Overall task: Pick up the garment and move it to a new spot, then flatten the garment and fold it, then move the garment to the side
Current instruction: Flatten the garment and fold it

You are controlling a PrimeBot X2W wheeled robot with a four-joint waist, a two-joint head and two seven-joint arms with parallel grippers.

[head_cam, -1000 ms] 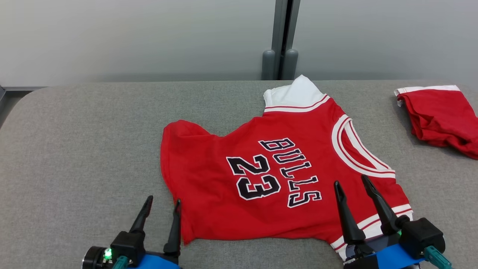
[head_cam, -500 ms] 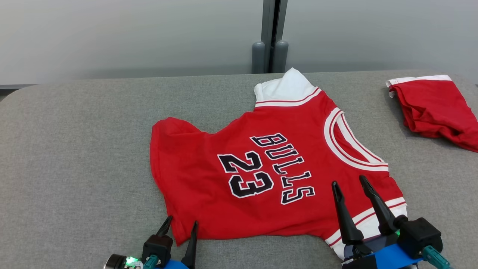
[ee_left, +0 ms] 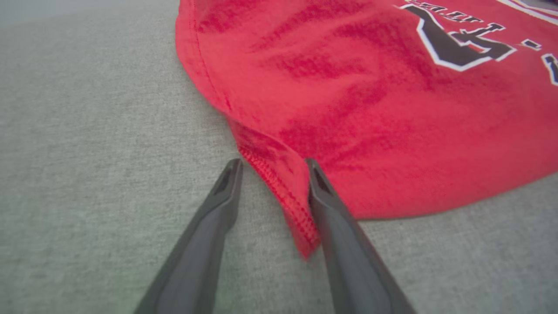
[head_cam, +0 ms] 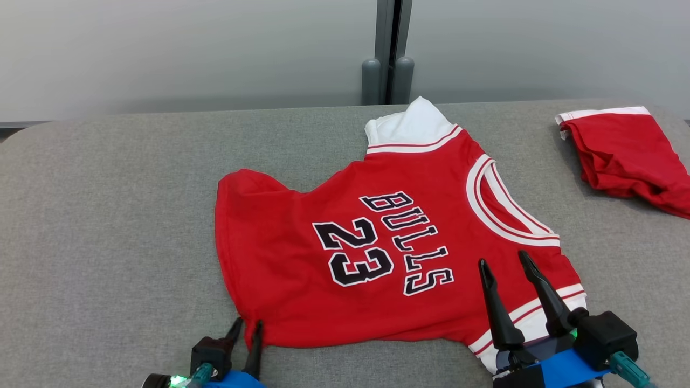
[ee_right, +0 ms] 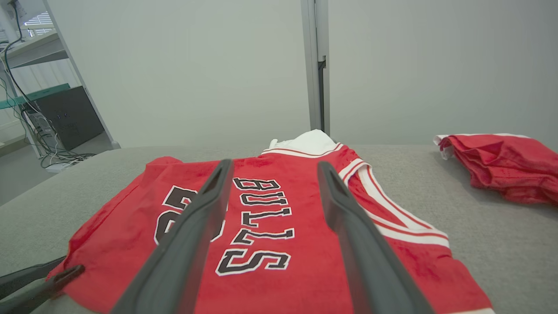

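Jersey (head_cam: pixel 388 253) lies in the middle of the table (head_cam: pixel 108 215), long axis along the near edge, hem to the left. Left hand (head_cam: pixel 248 322), nearer, stands parted astride the near hem corner, not clamped. Right hand (head_cam: pixel 502 258) hovers spread above the shoulder end.

The left end effector (head_cam: pixel 248 322) and right end effector (head_cam: pixel 502 258) bear black tapered fingers (head_cam: pixel 496 307), blue mounts (head_cam: pixel 563 369), teal connectors (head_cam: pixel 625 369).
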